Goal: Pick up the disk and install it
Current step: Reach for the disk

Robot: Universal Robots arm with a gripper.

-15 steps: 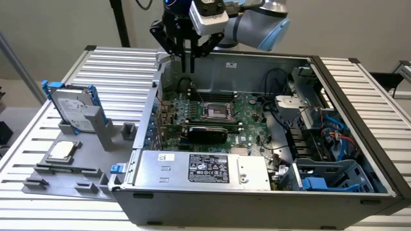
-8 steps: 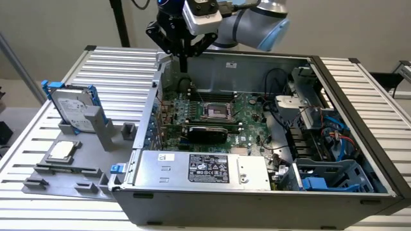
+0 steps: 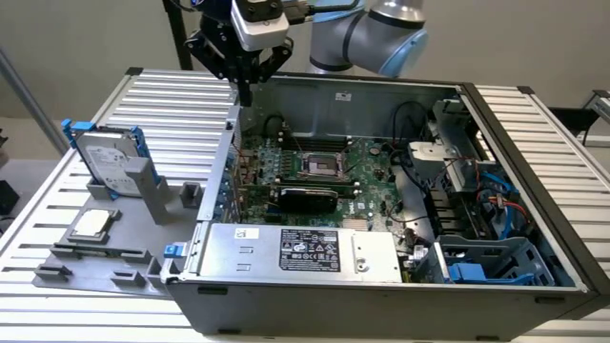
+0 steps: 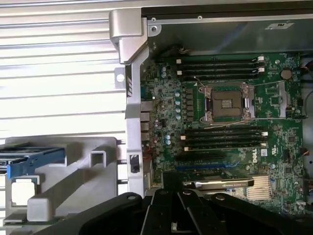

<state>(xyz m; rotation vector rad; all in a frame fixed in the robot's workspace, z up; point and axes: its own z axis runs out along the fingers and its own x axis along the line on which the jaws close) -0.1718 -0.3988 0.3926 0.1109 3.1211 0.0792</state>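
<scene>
You've got one brand mark to read: on the motherboard (image 4: 166,98), just past the lower memory slots, white letters that look like DELL. Over on the power supply (image 3: 228,250), there's a black label (image 3: 310,250) with white print and round marks, plus a small white sticker (image 3: 248,234), and neither is legible. The disk (image 3: 107,161) carries a white label too, its print too small to make out.
</scene>
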